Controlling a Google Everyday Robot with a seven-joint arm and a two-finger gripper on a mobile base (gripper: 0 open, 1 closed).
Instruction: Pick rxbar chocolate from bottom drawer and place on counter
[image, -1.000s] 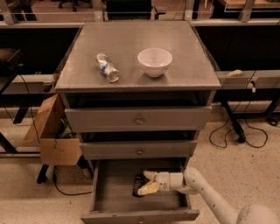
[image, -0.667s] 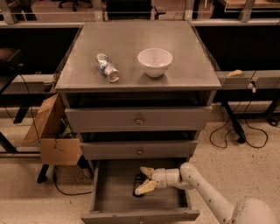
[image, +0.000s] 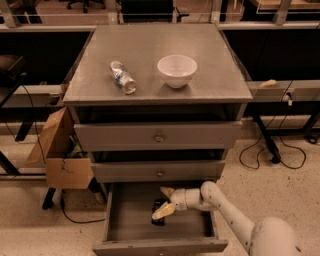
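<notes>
- The bottom drawer (image: 129, 220) is pulled far out of the grey cabinet, its inside open to view from above
- Inside it lies the rxbar chocolate (image: 157, 220), a small dark bar on the drawer floor near the middle; nothing else can be made out in the drawer
- The gripper (image: 165, 201) reaches into the drawer from the right on a pale arm, its two cream fingers spread wide, one toward the back of the drawer and the other lying over the near part of the bar
- Whether the lower finger touches the bar or only hangs above it cannot be told; the bar is not clamped
- The middle drawer (image: 159, 171) and the top drawer (image: 159, 136) are partly open, each with a small round knob on its front
- On the table (image: 150, 45) stands a white bowl (image: 177, 70), upright and empty as far as its inside shows
- Left of the bowl and apart from it, a clear plastic bottle (image: 122, 77) lies on its side
- A cardboard box (image: 57, 155) with an open flap sits on the floor beside the cabinet's left side
</notes>
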